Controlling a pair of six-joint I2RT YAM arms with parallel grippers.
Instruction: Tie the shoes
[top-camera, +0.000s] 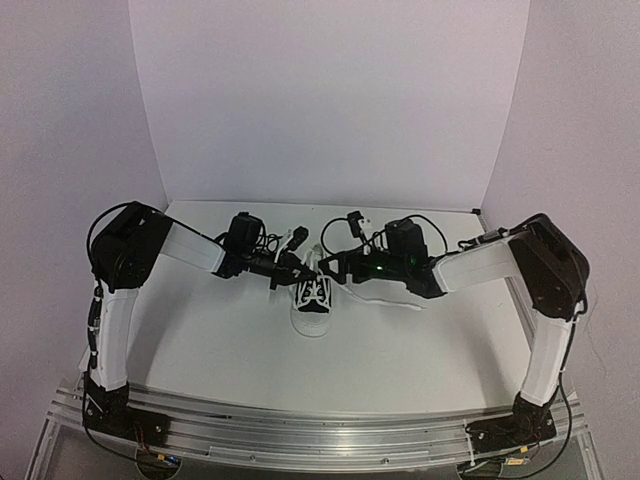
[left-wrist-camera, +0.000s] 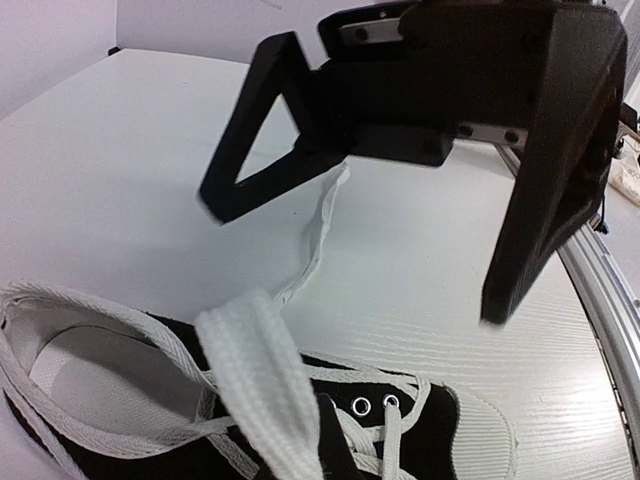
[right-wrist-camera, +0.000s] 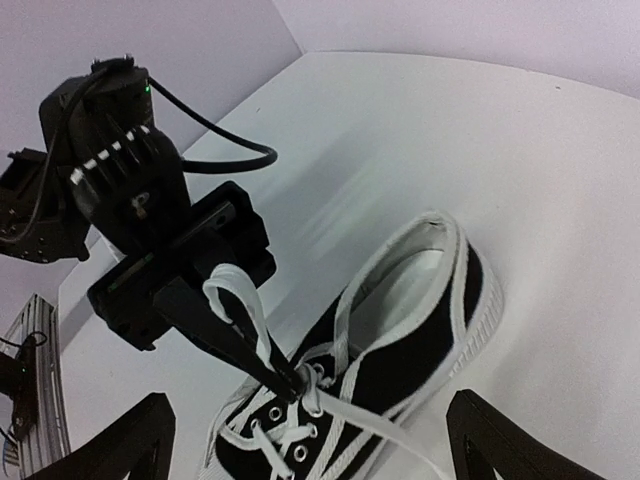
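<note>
The black sneaker (top-camera: 313, 303) with white toe cap stands mid-table, toe towards the arm bases. It also shows in the left wrist view (left-wrist-camera: 440, 425) and the right wrist view (right-wrist-camera: 425, 335). My left gripper (top-camera: 298, 268) is shut on a loop of white lace (right-wrist-camera: 232, 295) just above the top eyelets; the loop fills the foreground of the left wrist view (left-wrist-camera: 255, 370). My right gripper (top-camera: 328, 265) hangs wide open and empty over the shoe's tongue (right-wrist-camera: 308, 400), its fingers (left-wrist-camera: 250, 150) apart. A free lace end (left-wrist-camera: 320, 225) trails across the table.
The free lace end (top-camera: 385, 300) lies on the table right of the shoe. The aluminium rail (top-camera: 300, 430) runs along the near edge. Loose cables and connectors (top-camera: 290, 238) sit behind the grippers. White walls close the back and sides.
</note>
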